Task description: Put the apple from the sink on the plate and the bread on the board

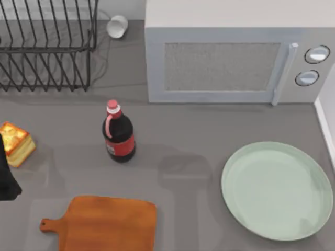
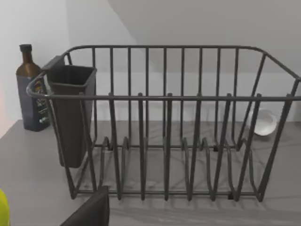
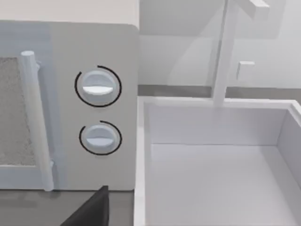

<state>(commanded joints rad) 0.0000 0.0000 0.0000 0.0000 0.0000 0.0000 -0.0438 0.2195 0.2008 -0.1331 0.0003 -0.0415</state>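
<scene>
Judging by its look, the bread [image 1: 15, 142] is light, soft and crumbly, best pinched gently across its pale layered sides. It sits at nine o'clock on the table, touching or just beside the dark left arm [image 1: 7, 175] at the edge; whether that gripper is spread or clenched I cannot tell. Board [image 1: 104, 226] lies at seven o'clock, plate [image 1: 277, 191] at four, both bare. Sink [image 3: 221, 160] appears in the right wrist view with no apple seen inside.
</scene>
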